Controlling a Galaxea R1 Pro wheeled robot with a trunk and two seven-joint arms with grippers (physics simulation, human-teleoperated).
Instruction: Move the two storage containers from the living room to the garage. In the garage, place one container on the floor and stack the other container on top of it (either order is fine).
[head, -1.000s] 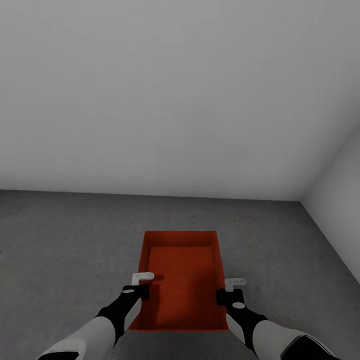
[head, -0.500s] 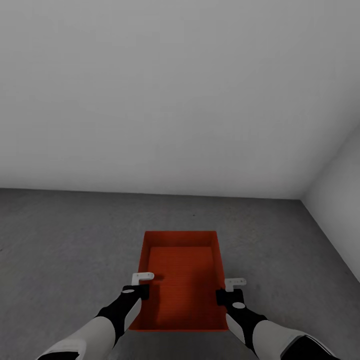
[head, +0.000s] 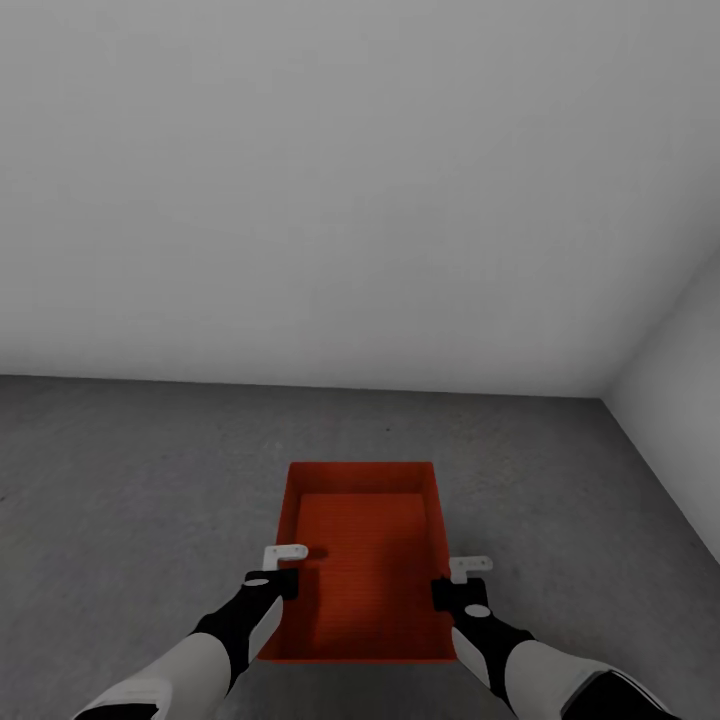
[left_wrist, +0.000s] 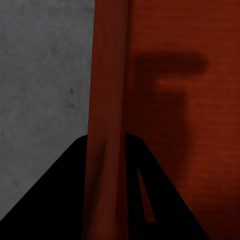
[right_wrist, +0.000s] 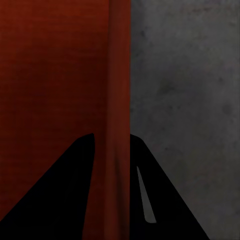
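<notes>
One orange-red open-topped storage container (head: 365, 560) shows low in the head view, over the dark grey concrete floor (head: 120, 480) of the garage. My left gripper (head: 283, 565) is shut on its left wall and my right gripper (head: 452, 578) on its right wall. Through the left wrist camera the thin red wall (left_wrist: 107, 100) runs between the left gripper's (left_wrist: 106, 142) two dark fingers. The right wrist camera shows the other wall (right_wrist: 117, 75) pinched the same way by the right gripper (right_wrist: 112, 140). I cannot tell whether the bin touches the floor.
A plain pale grey wall (head: 350, 200) stands ahead. A second wall (head: 680, 400) meets it in a corner at the right. Mottled concrete stretches to the left of the bin and ahead of it, up to the wall.
</notes>
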